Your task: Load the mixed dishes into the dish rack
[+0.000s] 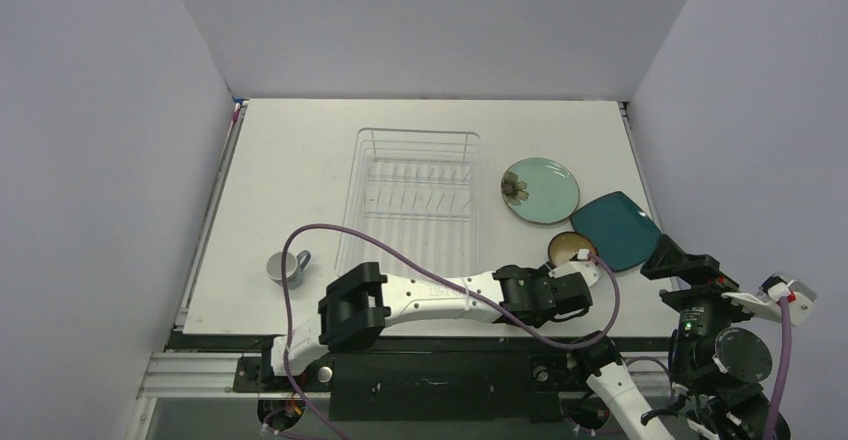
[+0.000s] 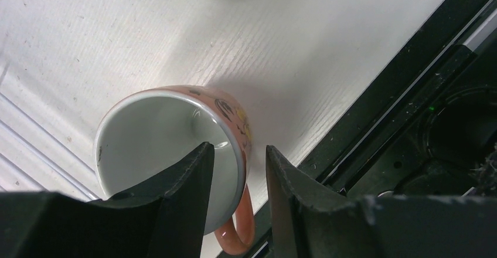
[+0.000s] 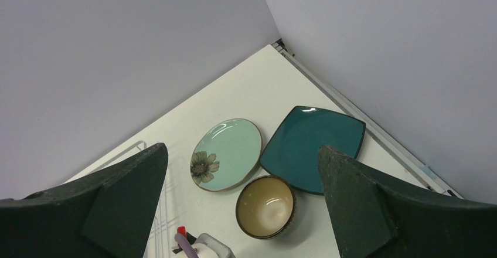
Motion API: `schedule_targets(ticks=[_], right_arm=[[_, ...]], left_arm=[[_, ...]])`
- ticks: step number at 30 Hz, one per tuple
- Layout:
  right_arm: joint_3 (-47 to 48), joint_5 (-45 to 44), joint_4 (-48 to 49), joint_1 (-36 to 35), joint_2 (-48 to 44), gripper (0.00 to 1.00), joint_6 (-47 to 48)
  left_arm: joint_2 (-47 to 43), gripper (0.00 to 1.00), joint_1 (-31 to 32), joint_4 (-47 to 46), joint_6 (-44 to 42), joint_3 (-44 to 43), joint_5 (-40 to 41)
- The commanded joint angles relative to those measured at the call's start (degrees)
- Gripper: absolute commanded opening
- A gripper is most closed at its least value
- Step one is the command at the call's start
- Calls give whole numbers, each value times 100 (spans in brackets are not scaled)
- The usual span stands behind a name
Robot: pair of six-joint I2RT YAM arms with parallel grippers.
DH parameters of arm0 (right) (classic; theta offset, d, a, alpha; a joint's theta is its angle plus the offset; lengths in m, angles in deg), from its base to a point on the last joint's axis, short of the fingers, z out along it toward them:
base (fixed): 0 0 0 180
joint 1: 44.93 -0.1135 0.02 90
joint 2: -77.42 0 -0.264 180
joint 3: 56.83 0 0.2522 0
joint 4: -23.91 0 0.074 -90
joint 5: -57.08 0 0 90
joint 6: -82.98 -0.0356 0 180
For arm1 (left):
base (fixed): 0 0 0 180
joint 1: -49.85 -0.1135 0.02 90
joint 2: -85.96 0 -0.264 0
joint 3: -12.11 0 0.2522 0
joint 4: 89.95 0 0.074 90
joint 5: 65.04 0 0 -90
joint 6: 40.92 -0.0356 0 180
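Observation:
The salmon-orange mug (image 2: pixel 176 135) stands upright near the table's front edge, white inside, handle toward the camera. My left gripper (image 2: pixel 238 148) is closing and straddles its rim: one finger inside, the other outside with a gap to the wall. In the top view the left gripper (image 1: pixel 560 295) hides the mug. My right gripper (image 3: pixel 241 150) is open and empty, raised at the right (image 1: pixel 680 258). The dish rack (image 1: pixel 415 195) stands mid-table. The pale teal plate (image 1: pixel 541 190), dark teal plate (image 1: pixel 615 228) and brown bowl (image 1: pixel 571 248) lie right of it. The grey-blue mug (image 1: pixel 284 268) is front left.
The table's black front edge (image 2: pixel 375 123) runs just beside the salmon-orange mug. Grey walls close in the table on three sides. In the right wrist view the pale teal plate (image 3: pixel 227 153), dark teal plate (image 3: pixel 313 146) and bowl (image 3: pixel 265 206) lie close together.

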Motion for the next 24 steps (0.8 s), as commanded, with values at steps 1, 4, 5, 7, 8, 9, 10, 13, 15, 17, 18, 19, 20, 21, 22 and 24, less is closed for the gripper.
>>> schedule_targets(ticks=[1, 4, 5, 7, 8, 9, 10, 13, 15, 17, 18, 19, 20, 21, 22, 24], right_arm=[[-91, -77, -39, -50, -12, 94, 17], [-111, -49, -40, -48, -13, 94, -1], [-116, -47, -35, -47, -10, 94, -3], [-113, -46, -36, -47, -12, 94, -1], [-116, -46, -39, -47, -10, 94, -3], [-115, -46, -39, -49, -14, 93, -3], [-122, -42, -37, -48, -16, 93, -3], [-130, -40, -39, -47, -50, 94, -11], [-134, -46, -40, -47, -64, 94, -12], [-131, -60, -40, -47, -71, 94, -12], [-134, -62, -40, -47, -71, 94, -7], [-131, -61, -33, -44, -75, 94, -5], [-128, -61, -32, -46, -63, 94, -4], [-132, -63, -38, -51, -54, 94, -3], [-126, -59, -39, -50, -47, 94, -3], [-119, -53, -39, -49, -38, 94, -3]], left_arm=[[117, 35, 40, 128, 82, -365, 14], [165, 35, 40, 147, 64, -394, 14], [177, 35, 43, 159, 61, -400, 14], [206, 35, 39, 178, 51, -426, -4], [217, 32, 44, 184, 49, -425, -12], [221, 31, 44, 189, 49, -425, -23], [228, 29, 41, 189, 44, -431, -27], [216, 16, 39, 196, -4, -436, -92], [188, 11, 44, 198, -42, -432, -127], [139, 2, 36, 183, -121, -405, -149], [120, 0, 32, 178, -129, -397, -158], [49, 0, 29, 141, -154, -348, -169], [9, 0, 28, 117, -171, -325, -212], [-67, 0, 21, 60, -195, -274, -231], [-111, 0, 20, 41, -205, -257, -265], [-287, 0, 9, -5, -221, -210, -379]])
